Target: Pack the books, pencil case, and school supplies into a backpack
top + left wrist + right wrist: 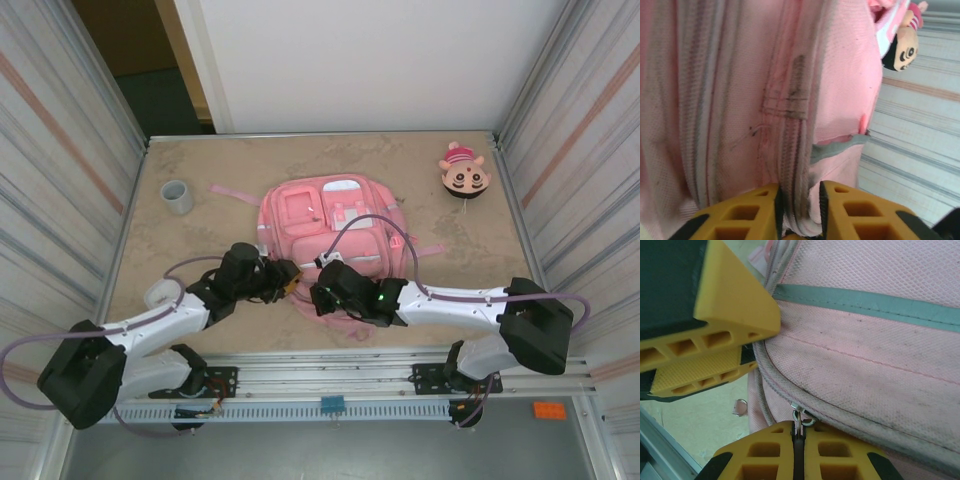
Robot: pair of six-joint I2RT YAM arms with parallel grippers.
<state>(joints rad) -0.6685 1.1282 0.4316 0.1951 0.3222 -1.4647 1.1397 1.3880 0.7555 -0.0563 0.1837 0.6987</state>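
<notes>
While the large soft pink backpack (335, 225) lies flat mid-table, both arms meet at its near edge. The left gripper (799, 202) pinches its zip seam (792, 150). The right gripper (798, 435) is clamped on the small metal zipper pull (799, 416), and the track curves from there toward the left claw.

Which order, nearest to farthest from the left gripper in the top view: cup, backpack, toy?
1. backpack, touching, its near edge pinched by the left gripper.
2. cup, back left.
3. toy, back right corner.
</notes>
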